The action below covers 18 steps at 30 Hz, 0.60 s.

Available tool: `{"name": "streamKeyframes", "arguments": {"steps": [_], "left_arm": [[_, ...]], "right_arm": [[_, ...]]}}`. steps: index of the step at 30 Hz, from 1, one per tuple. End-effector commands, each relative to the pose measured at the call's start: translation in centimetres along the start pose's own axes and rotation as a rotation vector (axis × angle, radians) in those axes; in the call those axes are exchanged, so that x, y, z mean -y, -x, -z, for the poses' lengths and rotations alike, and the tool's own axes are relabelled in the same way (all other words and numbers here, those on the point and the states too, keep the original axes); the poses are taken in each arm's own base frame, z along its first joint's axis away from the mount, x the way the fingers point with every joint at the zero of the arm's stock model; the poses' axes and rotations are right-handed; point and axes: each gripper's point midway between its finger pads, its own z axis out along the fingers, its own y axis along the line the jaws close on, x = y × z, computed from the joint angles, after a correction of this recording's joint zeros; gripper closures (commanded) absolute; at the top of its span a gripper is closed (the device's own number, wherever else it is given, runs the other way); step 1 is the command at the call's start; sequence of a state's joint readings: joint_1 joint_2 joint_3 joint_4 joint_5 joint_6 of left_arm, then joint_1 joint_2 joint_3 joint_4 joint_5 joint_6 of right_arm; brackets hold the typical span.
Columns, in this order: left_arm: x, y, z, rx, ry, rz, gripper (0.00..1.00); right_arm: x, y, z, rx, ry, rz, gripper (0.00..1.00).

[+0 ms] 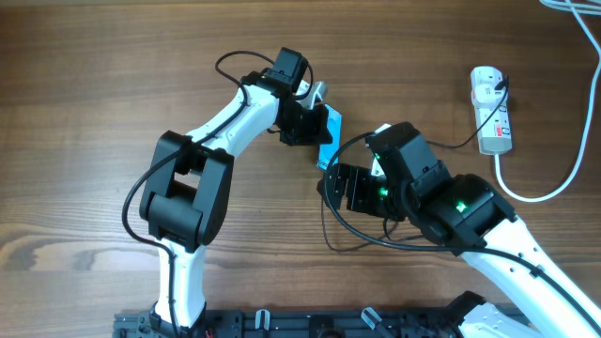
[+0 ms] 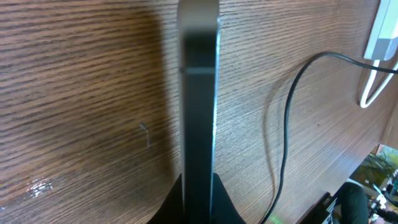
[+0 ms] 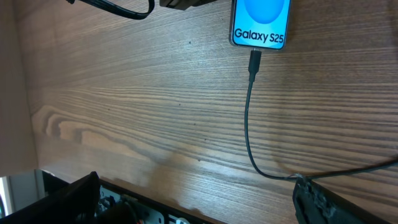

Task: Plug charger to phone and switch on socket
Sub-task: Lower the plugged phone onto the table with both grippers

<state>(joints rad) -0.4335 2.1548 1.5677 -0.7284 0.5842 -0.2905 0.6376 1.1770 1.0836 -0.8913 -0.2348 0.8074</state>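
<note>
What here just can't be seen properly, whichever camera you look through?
- phone: right wrist view, top edge cuts off most; left wrist view shows only its thin side; overhead, left gripper covers much.
- socket switch: overhead, too small to tell on or off.
- charger plug: right wrist view, how deep it sits is too small to tell.

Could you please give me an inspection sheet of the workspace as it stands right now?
Surface: wooden table, bare grain.
Job's things: phone held on edge; charger plug at its bottom port, apparently seated; socket far right, switch state unreadable.
Clutter: nothing seen.
Grippers: left gripper shut on the phone; right gripper open, empty, facing the phone.
Cables: charger lead slack across the table; white cord loops from the socket past the far right corner.
Surroundings: mounting rail at near edge.
</note>
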Motion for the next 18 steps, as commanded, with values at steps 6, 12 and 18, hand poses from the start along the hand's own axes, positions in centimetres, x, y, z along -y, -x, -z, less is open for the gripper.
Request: {"name": "streamKeyframes", "arguments": {"steps": [6,12,18], "left_arm": [[-0.9,-0.3,-0.8,-0.016,0.010,0.025,0.96],[-2.1,-0.4,-1.5,-0.024,0.049,0.038,0.94],[-3.2,-0.3,-1.5,-0.010,0.108,0.041,0.85]], "right_arm": [[-0.2,0.7,0.5,0.023,-0.003,-0.005,0.00],[-0.1,0.5,0.5,0.017,-0.009,-0.007,0.00],[0.3,0.2,0.5,0.004,-0.024,-0.011,0.00]]}}
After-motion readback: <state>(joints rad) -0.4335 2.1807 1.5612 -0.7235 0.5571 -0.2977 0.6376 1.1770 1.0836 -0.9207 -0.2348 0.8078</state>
